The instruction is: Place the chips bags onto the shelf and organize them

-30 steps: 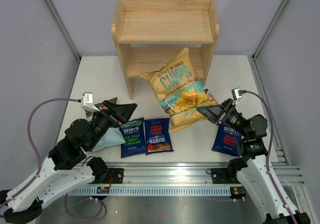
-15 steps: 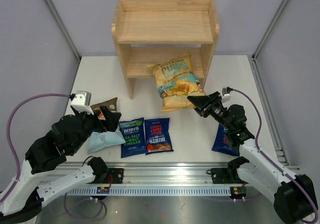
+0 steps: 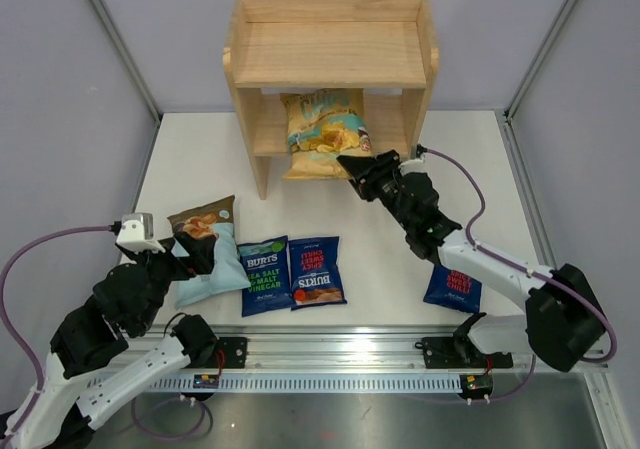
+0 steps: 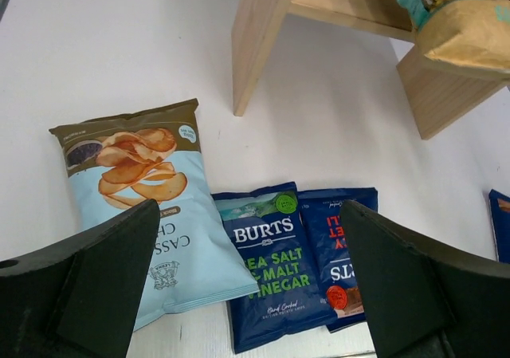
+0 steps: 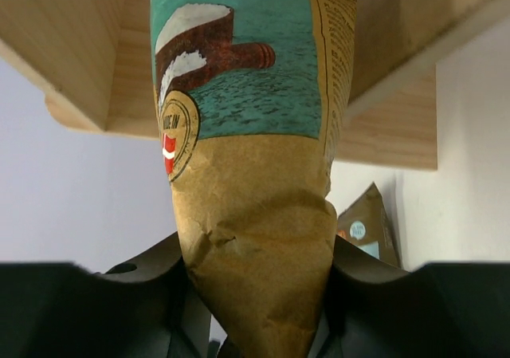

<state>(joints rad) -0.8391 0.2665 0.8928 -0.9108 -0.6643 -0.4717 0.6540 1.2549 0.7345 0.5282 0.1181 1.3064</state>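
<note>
My right gripper (image 3: 358, 166) is shut on the bottom end of the large yellow-and-teal chips bag (image 3: 322, 134), whose upper part reaches onto the lower tier of the wooden shelf (image 3: 330, 54). In the right wrist view the bag (image 5: 255, 214) is pinched between both black fingers (image 5: 119, 302). My left gripper (image 4: 247, 294) hangs open above the pale blue cassava bag (image 4: 147, 222) and a dark blue BURTS bag (image 4: 275, 258), holding nothing. A second BURTS bag (image 3: 317, 271) lies beside that one. A third (image 3: 452, 287) lies under my right arm.
White tabletop (image 3: 200, 159) with grey walls around. A metal rail (image 3: 350, 349) runs along the near edge, with raised rails at the right side (image 3: 525, 169). The shelf's upper tier (image 3: 330, 54) holds nothing.
My right arm has stretched toward the shelf, carrying the yellow-and-teal bag from the air above the table onto the lower tier. My left arm has drawn back and to the left, uncovering the cassava bag.
</note>
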